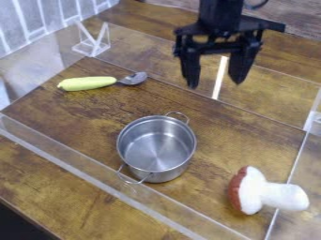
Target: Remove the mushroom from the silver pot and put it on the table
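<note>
Only one cam view: my black hand (216, 67) hangs open and empty, arm cut off at the top. Red-brown-capped, white-stemmed toy mushroom (261, 193) lies on the dark wooden bench (75, 169), right of the shiny steel pot (157, 148).

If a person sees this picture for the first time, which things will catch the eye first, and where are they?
The black tool hangs open at the top of the picture, above the table, holding nothing. Below it, near the middle, stands the silver pot, empty. The mushroom lies on its side on the wood at the lower right, and a yellow-handled spoon lies at the left.
</note>
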`<action>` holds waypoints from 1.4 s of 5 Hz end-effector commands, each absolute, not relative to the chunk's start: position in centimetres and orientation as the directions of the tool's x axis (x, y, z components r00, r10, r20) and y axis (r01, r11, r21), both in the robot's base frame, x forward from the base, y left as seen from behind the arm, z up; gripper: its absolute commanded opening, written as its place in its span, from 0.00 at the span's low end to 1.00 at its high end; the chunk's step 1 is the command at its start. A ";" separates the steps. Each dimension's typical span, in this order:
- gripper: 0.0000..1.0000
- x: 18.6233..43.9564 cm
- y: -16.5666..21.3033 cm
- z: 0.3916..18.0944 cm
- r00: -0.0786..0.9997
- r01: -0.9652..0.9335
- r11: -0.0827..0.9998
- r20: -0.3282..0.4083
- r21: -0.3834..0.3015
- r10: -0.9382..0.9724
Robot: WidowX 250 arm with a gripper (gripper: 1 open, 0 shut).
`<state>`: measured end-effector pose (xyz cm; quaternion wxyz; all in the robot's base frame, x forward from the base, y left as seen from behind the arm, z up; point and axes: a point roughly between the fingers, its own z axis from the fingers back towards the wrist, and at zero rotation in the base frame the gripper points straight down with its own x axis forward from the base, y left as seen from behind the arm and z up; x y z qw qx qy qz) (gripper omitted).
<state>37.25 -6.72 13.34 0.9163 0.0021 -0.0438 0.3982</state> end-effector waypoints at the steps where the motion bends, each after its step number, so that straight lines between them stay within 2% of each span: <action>1: 1.00 36.0 -7.3 17.1 0.678 -0.709 0.694 0.152 -0.125 0.720; 2: 1.00 35.2 -8.2 16.4 0.696 -0.688 0.714 0.161 -0.127 0.699; 3: 1.00 34.6 -9.0 17.1 0.720 -0.653 0.744 0.187 -0.143 0.668; 5: 1.00 34.3 -8.9 16.0 0.728 -0.636 0.757 0.212 -0.149 0.652; 7: 1.00 34.4 -9.1 17.1 0.726 -0.628 0.762 0.231 -0.161 0.648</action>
